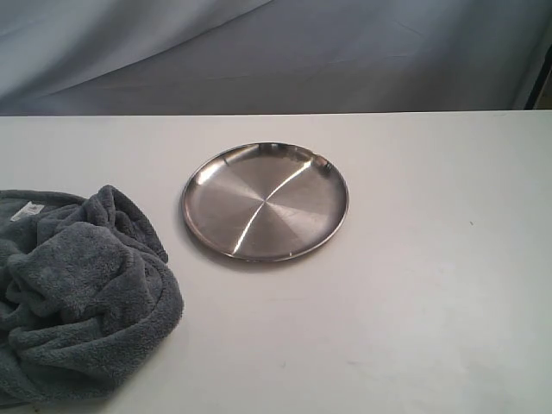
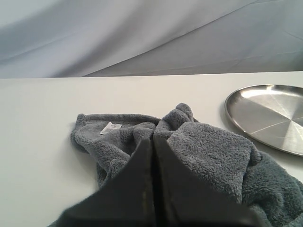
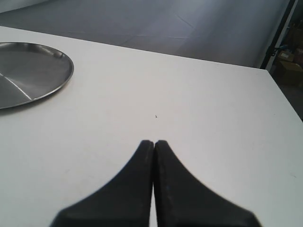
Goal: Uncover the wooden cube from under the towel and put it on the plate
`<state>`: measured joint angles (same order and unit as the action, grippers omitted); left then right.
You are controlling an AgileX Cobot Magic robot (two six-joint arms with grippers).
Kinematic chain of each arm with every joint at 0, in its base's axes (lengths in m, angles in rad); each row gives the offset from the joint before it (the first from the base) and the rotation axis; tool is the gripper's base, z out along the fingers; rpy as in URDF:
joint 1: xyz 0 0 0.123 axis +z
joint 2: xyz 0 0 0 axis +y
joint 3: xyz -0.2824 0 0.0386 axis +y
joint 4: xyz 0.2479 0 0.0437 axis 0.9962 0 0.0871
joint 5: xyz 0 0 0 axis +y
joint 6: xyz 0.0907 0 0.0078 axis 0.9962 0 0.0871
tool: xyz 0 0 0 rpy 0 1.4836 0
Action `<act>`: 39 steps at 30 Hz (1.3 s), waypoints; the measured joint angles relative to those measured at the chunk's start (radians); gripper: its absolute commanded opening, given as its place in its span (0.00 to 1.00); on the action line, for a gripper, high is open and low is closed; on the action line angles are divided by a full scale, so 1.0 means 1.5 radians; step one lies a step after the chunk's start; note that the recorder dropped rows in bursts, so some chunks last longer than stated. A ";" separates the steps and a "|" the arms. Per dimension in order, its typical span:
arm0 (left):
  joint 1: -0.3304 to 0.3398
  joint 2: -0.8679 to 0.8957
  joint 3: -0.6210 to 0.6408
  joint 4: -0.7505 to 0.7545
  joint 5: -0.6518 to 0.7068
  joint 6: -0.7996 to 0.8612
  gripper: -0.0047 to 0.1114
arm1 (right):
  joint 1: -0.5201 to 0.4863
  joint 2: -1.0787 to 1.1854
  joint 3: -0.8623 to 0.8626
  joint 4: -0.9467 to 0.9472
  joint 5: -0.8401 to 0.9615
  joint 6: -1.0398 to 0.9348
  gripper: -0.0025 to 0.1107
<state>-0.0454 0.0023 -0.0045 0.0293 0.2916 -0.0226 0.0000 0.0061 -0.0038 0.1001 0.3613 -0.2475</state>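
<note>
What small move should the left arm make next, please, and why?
Probably open the left gripper and lower it onto the towel: its jaws are shut, the towel lies bunched apart from the bare plate, and no wooden cube shows, so it is likely underneath.

White table (image 1: 414,302) with towel (image 1: 78,293) and plate (image 1: 265,201)
</note>
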 measured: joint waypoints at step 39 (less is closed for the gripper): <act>0.000 0.265 -0.214 0.134 -0.445 -0.236 0.04 | 0.000 0.000 0.000 0.000 0.000 0.000 0.02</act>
<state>-0.0454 0.3993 -0.3249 0.2308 -0.3753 -0.3764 0.0000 0.0061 -0.0038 0.1001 0.3613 -0.2475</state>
